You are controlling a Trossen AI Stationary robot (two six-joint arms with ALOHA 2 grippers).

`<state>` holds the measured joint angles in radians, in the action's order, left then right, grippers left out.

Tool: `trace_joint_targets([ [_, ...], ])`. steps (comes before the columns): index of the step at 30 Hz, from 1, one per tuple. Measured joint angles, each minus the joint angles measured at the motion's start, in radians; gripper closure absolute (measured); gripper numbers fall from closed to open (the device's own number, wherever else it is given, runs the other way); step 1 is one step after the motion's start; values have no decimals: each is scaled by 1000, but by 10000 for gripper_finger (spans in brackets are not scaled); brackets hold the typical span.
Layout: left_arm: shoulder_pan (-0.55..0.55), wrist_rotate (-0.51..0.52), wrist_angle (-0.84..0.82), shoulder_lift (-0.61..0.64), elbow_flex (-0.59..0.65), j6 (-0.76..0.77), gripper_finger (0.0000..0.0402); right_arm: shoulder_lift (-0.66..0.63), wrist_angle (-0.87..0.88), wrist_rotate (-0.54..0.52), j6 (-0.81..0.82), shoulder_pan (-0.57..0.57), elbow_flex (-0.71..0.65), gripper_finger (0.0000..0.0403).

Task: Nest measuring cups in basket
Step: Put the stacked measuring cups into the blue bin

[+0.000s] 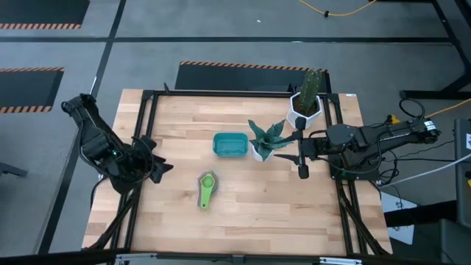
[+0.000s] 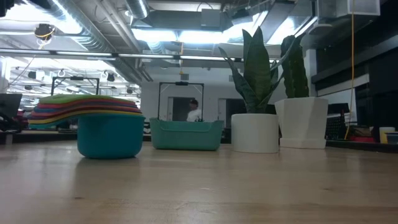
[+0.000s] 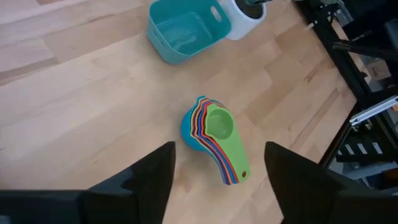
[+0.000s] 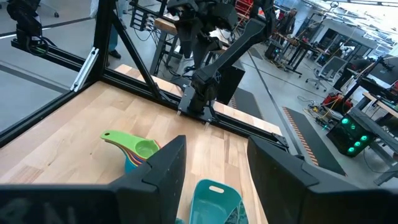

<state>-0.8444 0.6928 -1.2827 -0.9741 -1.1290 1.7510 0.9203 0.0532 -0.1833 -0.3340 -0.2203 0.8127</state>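
Note:
The measuring cups [image 1: 207, 188] stand nested in one stack on the bare wood, near the table's front middle. The green one is on top and the blue bottom cup [image 2: 111, 135] rests on the table. The handles [image 3: 231, 167] fan out to one side. The teal basket [image 1: 229, 144] stands beyond them toward the far edge, with nothing in it [image 3: 183, 31]. My left gripper [image 3: 217, 180] hovers open, up and to the left of the stack [image 3: 214, 134]. My right gripper [image 4: 214, 174] waits open at the table's right, well right of the basket [image 4: 214, 202].
A small white pot with a spiky green plant [image 1: 263, 143] stands right of the basket, and a white cactus pot [image 1: 305, 103] behind it at the far right. Black frame rails [image 1: 147, 132] run along the table's edges. Bare wood lies around the stack.

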Motion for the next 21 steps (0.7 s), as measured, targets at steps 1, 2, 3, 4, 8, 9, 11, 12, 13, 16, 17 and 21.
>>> trace_joint_targets([
  [1,0,1,0,0,0,0,155,0,0,0,0,0,0,227],
  [2,0,-1,2,0,0,-5,148,0,0,0,0,0,0,227],
  [3,0,-9,7,0,0,-7,143,0,0,0,0,0,0,227],
  [4,0,-15,9,0,0,-7,141,0,0,0,0,0,0,227],
  [8,10,-2,9,0,0,48,141,0,0,0,0,0,0,227],
  [9,13,-3,9,0,0,50,141,0,0,0,0,0,0,227],
  [11,13,-24,8,-5,0,42,142,0,0,0,0,0,0,227],
  [12,13,-51,4,-9,0,49,142,0,0,0,0,0,0,227],
  [13,15,-89,-1,-14,1,75,142,0,0,0,0,0,0,227],
  [16,32,-246,6,-38,34,151,142,0,4,0,14,0,0,227],
  [17,39,-297,31,-51,55,163,142,0,6,0,17,0,0,227],
  [21,54,-384,264,-79,189,179,142,0,22,0,17,0,0,227],
])
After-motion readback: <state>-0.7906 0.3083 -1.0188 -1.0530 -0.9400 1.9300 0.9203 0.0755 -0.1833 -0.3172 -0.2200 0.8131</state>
